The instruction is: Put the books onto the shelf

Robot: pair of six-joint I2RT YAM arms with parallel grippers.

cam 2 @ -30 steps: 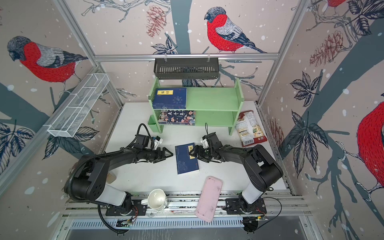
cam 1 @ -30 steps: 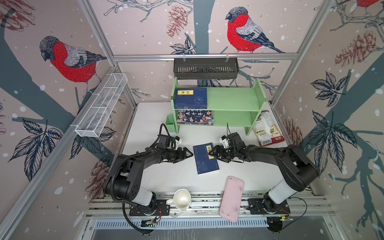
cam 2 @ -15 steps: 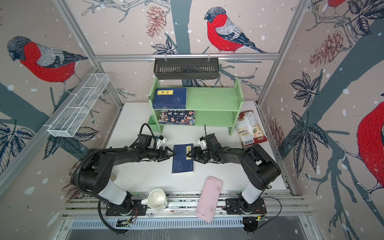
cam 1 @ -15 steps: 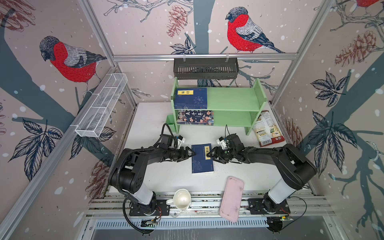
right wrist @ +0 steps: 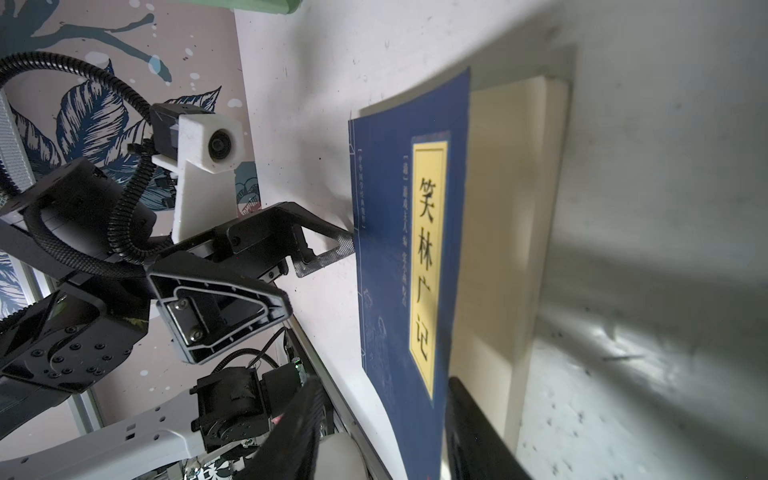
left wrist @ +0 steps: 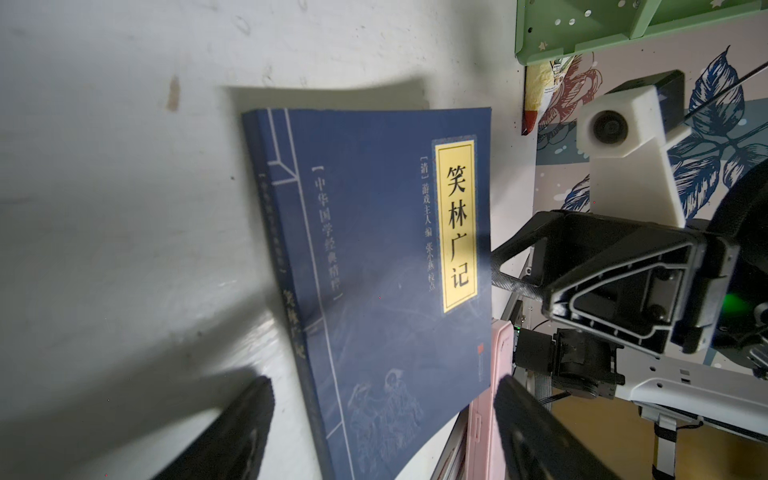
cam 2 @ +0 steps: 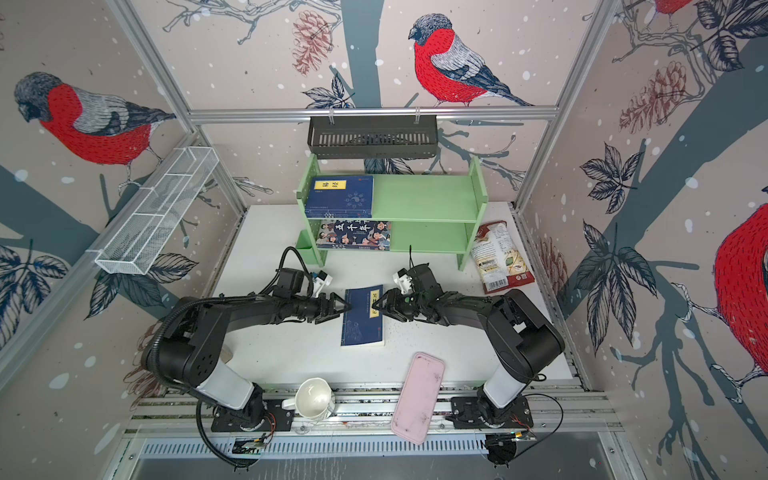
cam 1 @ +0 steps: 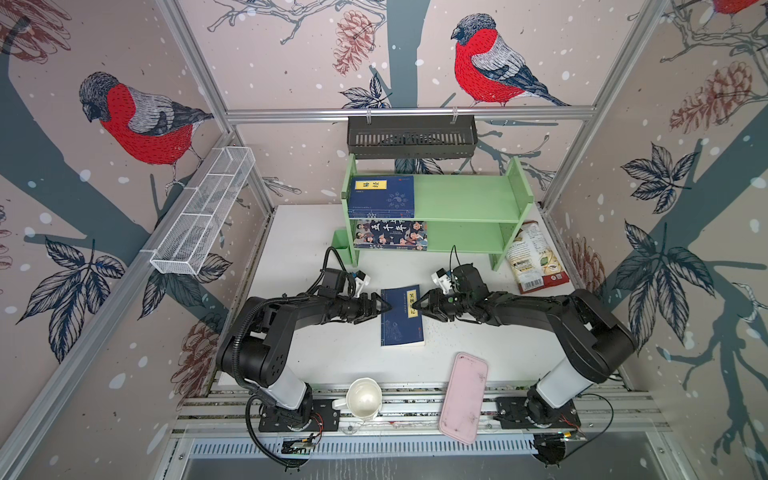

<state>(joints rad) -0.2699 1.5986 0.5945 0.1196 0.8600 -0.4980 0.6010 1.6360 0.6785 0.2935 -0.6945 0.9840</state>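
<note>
A navy book (cam 1: 402, 322) with a yellow label lies flat on the white table in both top views. Its front cover (right wrist: 399, 249) is lifted off the pages (right wrist: 498, 228). My right gripper (right wrist: 384, 399) stands open astride that cover's free edge, one finger under it and one above, with a gap left. My left gripper (cam 1: 384, 307) is open, a finger (right wrist: 328, 249) against the spine edge. The green shelf (cam 1: 461, 199) stands behind. On it are a navy stack (cam 1: 382, 197) on top and a cartoon book (cam 1: 390, 235) below.
A snack bag (cam 1: 534, 257) lies right of the shelf. A pink tray (cam 1: 463, 397) and a white mug (cam 1: 363, 401) sit at the table's front edge. A black basket (cam 1: 411, 137) hangs above the shelf and a white wire basket (cam 1: 203, 212) hangs on the left wall.
The book has slid left and turned square to the table. My left gripper has moved right up to its spine. My right gripper's jaws have narrowed around the lifted cover.
</note>
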